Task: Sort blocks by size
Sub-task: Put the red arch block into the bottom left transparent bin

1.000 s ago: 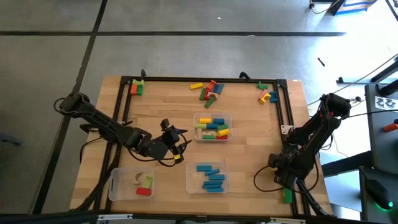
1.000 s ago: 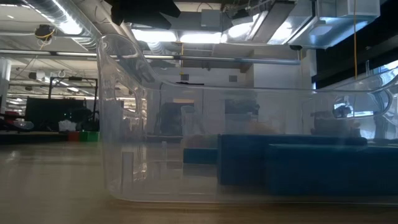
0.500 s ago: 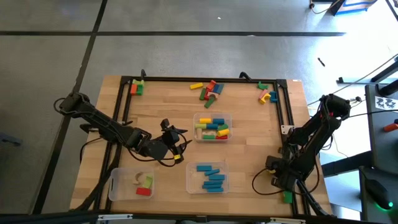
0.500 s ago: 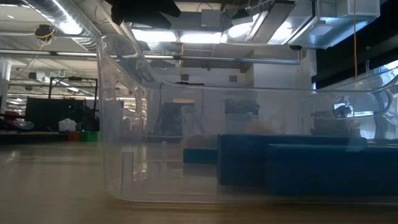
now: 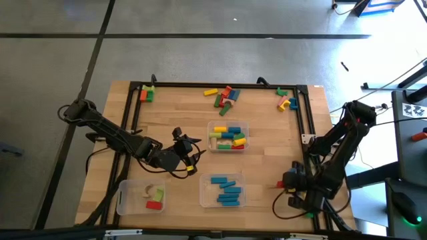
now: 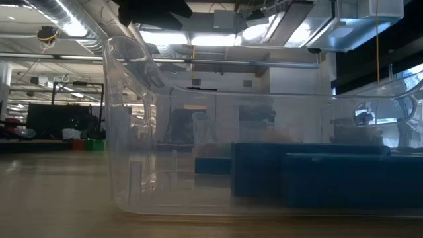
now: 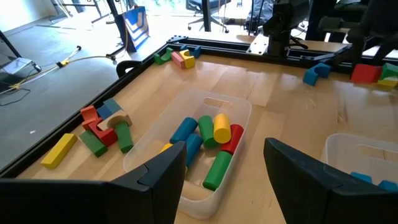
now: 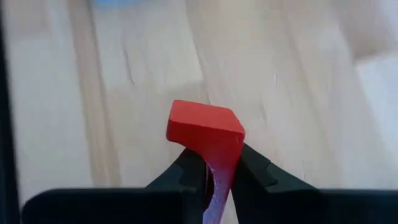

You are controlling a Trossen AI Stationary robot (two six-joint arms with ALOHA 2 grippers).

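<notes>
Right gripper (image 8: 211,171) clamped on a red block (image 8: 208,134), held above bare wood at the table's (image 5: 173,113) near right corner, beside the tray of blue blocks (image 5: 223,189). Left gripper (image 7: 224,165) spread wide, holding nothing, hovering mid-table just left of the mixed-colour tray (image 5: 228,135). Loose blocks (image 5: 221,96) lie along the far edge.

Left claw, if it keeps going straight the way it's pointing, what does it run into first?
Probably the clear tray of mixed blocks dead ahead of the open left claw; its near wall looks closest in the left wrist view. How high the claw sits is unclear, so it might pass just over the rim.
</notes>
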